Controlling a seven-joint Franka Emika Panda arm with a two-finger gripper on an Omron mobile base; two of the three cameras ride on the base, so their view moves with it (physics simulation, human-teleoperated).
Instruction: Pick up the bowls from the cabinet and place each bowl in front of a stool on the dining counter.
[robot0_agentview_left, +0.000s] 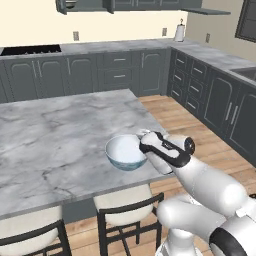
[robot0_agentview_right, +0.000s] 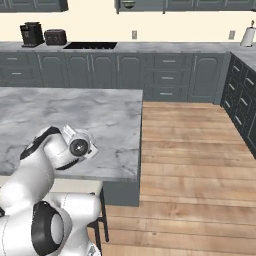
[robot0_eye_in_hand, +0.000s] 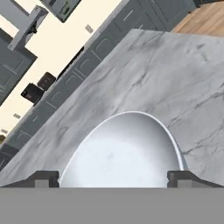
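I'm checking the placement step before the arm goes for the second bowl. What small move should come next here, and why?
Probably lift the gripper straight up and back. Its fingertips stand wide on either side of the white bowl, which sits upright on the dining counter near the edge above a stool. The bowl looks placed, so clearing it without nudging it seems right.

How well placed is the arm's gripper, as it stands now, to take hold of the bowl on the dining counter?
Probably well placed. The gripper is open with a fingertip on either side of the bowl, which sits upright on the dining counter near its front edge, and nothing lies between them.
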